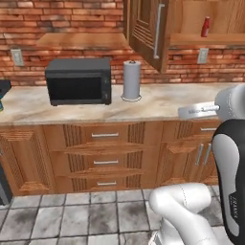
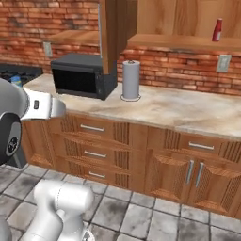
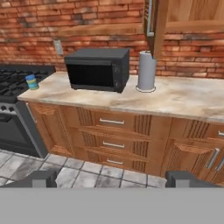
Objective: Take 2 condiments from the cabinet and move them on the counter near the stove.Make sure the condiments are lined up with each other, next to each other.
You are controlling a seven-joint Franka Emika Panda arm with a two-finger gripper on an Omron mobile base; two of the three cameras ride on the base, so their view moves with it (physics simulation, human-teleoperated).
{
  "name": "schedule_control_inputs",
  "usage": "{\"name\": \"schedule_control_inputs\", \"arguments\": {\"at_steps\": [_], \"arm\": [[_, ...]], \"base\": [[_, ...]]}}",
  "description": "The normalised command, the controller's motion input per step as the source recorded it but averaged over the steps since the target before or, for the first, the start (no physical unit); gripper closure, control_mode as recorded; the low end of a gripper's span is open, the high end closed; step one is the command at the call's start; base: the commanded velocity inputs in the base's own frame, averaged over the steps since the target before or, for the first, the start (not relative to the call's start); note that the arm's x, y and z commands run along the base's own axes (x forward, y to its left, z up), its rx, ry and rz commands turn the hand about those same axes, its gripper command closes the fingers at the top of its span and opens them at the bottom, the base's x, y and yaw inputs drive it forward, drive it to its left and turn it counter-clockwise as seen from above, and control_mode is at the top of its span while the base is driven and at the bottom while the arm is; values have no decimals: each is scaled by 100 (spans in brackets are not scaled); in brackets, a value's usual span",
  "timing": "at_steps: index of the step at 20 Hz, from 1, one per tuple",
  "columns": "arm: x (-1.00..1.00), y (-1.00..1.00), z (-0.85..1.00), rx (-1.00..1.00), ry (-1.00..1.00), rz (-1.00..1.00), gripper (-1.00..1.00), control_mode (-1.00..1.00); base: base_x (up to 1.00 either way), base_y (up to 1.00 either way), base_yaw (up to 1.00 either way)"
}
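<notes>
Brick-walled kitchen, beige counter (image 3: 183, 98) over wooden drawers. Squat jar (image 3: 31, 82) already down at the counter's left end beside the stove (image 3: 13, 83). Red bottle (image 2: 217, 29) upright on the open cabinet (image 2: 188, 42) shelf, well apart. Gripper (image 3: 111, 179) spread wide, empty. Risks: slim bottle probably tips if clipped; door edge near reach path.

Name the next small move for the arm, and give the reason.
Probably raise the open gripper toward the slim red bottle with pale cap on the open brown wood-grain wall cabinet's shelf. The squat blue-lidded yellow jar already sits on the beige marbled counter beside the black gas stove; the gripper holds nothing.
</notes>
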Motion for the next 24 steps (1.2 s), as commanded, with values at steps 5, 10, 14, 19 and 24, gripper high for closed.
{"name": "schedule_control_inputs", "arguments": {"at_steps": [5, 10, 14, 19, 24], "arm": [[0, 0, 0, 0, 0, 0, -100, 100], [0, 0, 0, 0, 0, 0, -100, 100], [0, 0, 0, 0, 0, 0, -100, 100], [0, 0, 0, 0, 0, 0, -100, 100], [0, 0, 0, 0, 0, 0, -100, 100]], "base": [[-19, -100, 21], [2, -100, 17], [45, -94, -6], [41, -47, -39], [37, 3, -37]]}}
